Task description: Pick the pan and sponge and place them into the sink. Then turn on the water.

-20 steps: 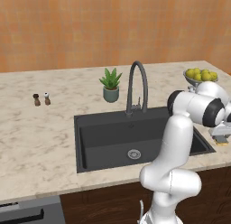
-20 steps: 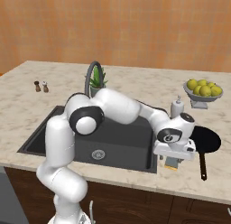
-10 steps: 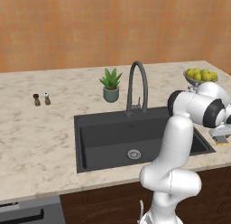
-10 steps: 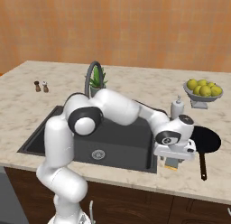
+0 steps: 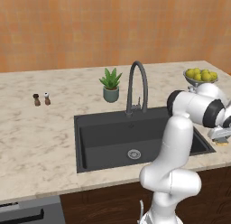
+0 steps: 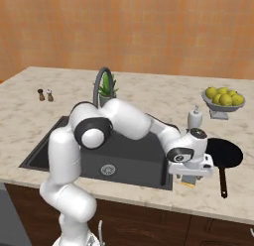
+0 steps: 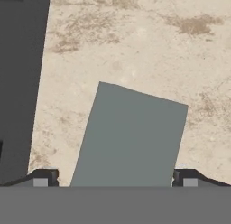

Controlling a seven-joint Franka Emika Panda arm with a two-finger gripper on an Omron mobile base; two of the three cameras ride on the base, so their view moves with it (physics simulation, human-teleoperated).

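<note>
With its fingers spread wide either side, the white arm's gripper point(image 7: 114, 178) hangs low over the small flat greyish sponge point(image 7: 131, 137) on the marble counter, just right of the dark rectangular sink point(image 6: 124, 160), apparently poised to grasp it.

**Camera placement**

The sink point(image 5: 103, 142) and counter point(image 5: 40, 133) are viewed from behind the arm's left, looking forward and down. The same sink point(image 6: 126, 160) is seen from the right. The counter point(image 7: 135, 42) is viewed straight down, very close, from the hand.
</note>
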